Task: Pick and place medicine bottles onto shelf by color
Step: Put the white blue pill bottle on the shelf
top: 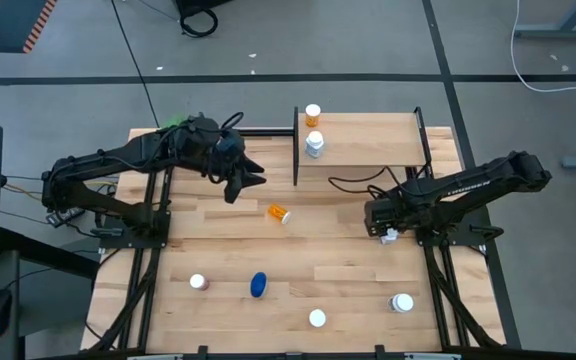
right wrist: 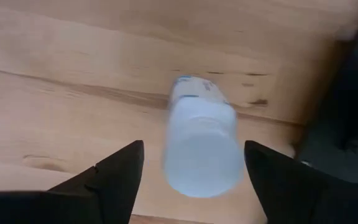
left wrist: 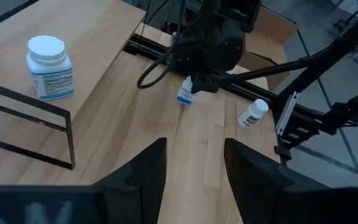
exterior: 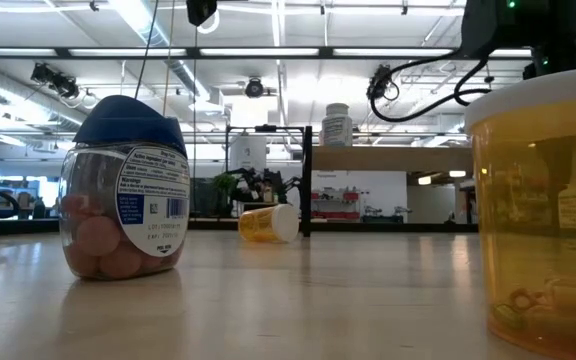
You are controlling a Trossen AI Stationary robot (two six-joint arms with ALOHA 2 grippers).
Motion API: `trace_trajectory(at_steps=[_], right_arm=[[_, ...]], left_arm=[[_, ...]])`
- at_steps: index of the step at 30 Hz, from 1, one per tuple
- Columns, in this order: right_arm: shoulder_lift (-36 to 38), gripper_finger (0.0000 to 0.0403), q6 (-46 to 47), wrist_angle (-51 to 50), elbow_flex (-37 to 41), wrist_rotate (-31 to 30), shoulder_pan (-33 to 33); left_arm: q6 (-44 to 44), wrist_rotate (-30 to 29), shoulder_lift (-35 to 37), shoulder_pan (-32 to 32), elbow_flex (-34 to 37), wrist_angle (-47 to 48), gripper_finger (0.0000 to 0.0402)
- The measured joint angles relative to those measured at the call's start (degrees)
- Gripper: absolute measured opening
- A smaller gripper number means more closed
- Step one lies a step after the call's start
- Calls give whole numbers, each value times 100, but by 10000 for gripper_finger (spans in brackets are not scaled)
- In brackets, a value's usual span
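From above, the wooden counter (top: 218, 250) has open middle ground around a tipped orange bottle (top: 279, 212), the shelf (top: 368, 140) at its far edge holding two bottles; the left wrist view shows the left claw (left wrist: 194, 171) spread empty; the right wrist view shows the right claw (right wrist: 191, 174) spread around a white bottle (right wrist: 201, 146), not pinching.

A light wooden worktop (top: 318, 260) stands on a grey floor (top: 68, 60).
A potted green plant (exterior: 253, 190) is beyond the far edge of the worktop. Black cables (top: 200, 18) and a white cable (top: 558, 60) lie on the floor, and ceiling lights (exterior: 168, 52) run across the room.
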State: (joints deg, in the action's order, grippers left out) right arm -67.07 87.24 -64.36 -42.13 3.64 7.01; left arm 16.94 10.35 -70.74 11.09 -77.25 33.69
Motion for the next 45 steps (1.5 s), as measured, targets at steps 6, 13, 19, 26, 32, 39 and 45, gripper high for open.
trace_trajectory(at_steps=[6, 13, 19, 26, 32, 39, 45], right_arm=[[0, 247, 0, 52, 40, 1, 0], [0, 191, -89, 19, 40, 41, 0], [-4, 187, -392, -207, -312, 15, -49], [-1, 190, -587, -1441, -1731, -526, -329], [0, 190, -946, -2082, -2783, -1207, -989], [-47, 190, -2165, -2152, -3286, -1278, -2373], [-380, 190, -3136, -2247, -4164, -1277, -3283]], left_arm=[[41, 2, 0, -2, 0, 0, 167], [41, 0, 0, 0, 0, -2, 167], [43, 0, 4, 37, 0, -2, 167], [43, 0, 183, 227, 2, 2, 167], [43, -2, 282, 432, 0, -33, 167], [34, 0, 273, 483, 0, -10, 167], [64, 0, 273, 481, 0, -7, 167]])
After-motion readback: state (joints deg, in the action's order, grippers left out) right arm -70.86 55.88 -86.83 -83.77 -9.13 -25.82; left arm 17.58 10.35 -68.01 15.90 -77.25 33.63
